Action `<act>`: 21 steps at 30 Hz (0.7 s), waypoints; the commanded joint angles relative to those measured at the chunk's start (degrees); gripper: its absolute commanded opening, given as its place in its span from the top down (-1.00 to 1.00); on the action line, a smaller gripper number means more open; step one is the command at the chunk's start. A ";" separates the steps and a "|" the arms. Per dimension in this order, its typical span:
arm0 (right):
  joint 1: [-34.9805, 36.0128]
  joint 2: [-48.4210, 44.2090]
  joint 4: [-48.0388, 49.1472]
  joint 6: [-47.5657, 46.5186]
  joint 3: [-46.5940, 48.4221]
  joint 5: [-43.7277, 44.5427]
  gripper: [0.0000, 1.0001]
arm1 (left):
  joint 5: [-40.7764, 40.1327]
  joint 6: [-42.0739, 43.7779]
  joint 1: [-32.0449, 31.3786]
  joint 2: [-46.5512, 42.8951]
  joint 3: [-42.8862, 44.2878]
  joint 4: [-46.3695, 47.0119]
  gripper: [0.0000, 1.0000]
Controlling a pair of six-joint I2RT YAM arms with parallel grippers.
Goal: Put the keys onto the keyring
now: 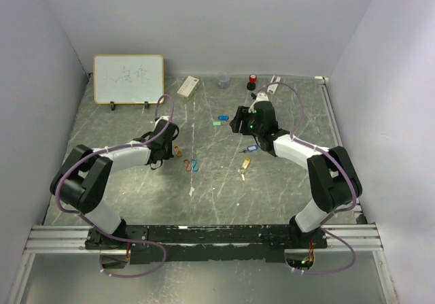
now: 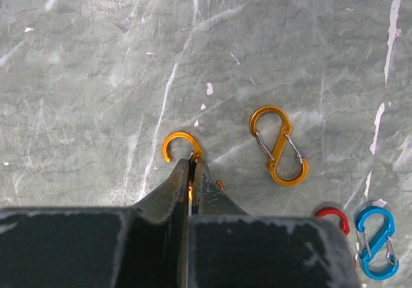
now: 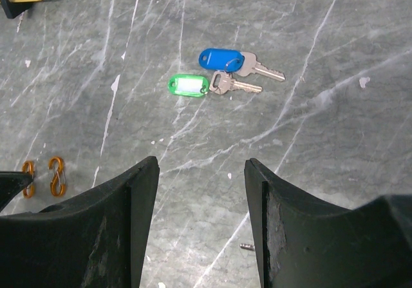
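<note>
My left gripper (image 2: 192, 162) is shut on an orange S-shaped carabiner keyring (image 2: 179, 143), whose upper hook sticks out past the fingertips on the table. A second orange carabiner (image 2: 279, 145) lies free just to the right. A blue-tagged key (image 3: 221, 58) and a green-tagged key (image 3: 188, 85) lie side by side ahead of my right gripper (image 3: 201, 172), which hovers open with nothing between its fingers. Another blue-tagged key (image 1: 252, 148) and a yellow-tagged key (image 1: 245, 164) lie nearer, below the right arm.
A red carabiner (image 2: 335, 217) and a blue carabiner (image 2: 376, 241) lie close to the left gripper's right side. A whiteboard (image 1: 128, 79), a white box (image 1: 188, 86), a clear cup (image 1: 223, 80) and a red-capped item (image 1: 252, 81) stand along the back.
</note>
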 commanded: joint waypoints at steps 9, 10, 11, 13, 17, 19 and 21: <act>-0.40 14.98 -7.10 -5.53 16.00 -0.26 -0.02 | 1.65 0.03 0.37 -4.79 8.57 -3.20 0.86; -0.40 16.13 -7.76 -5.55 17.36 -0.29 0.00 | 1.84 0.01 0.42 -5.11 8.98 -3.08 0.86; -0.40 17.06 -8.35 -5.45 18.73 -0.39 0.01 | 2.01 -0.04 0.37 -5.24 9.20 -2.99 0.86; -0.40 18.66 -9.37 -5.06 20.79 -0.32 0.04 | 2.50 -0.11 0.38 -5.66 9.19 -2.65 0.86; -0.40 20.87 -11.88 -4.23 24.02 -0.12 0.07 | 3.93 -0.32 0.41 -7.40 7.46 -0.84 0.86; -0.40 21.03 -12.02 -3.74 24.07 -0.17 0.07 | 4.26 -0.50 0.43 -8.17 6.52 0.09 0.86; -0.35 20.79 -11.35 -3.29 23.23 -0.22 0.07 | 4.72 -0.52 0.35 -8.58 6.07 0.55 0.87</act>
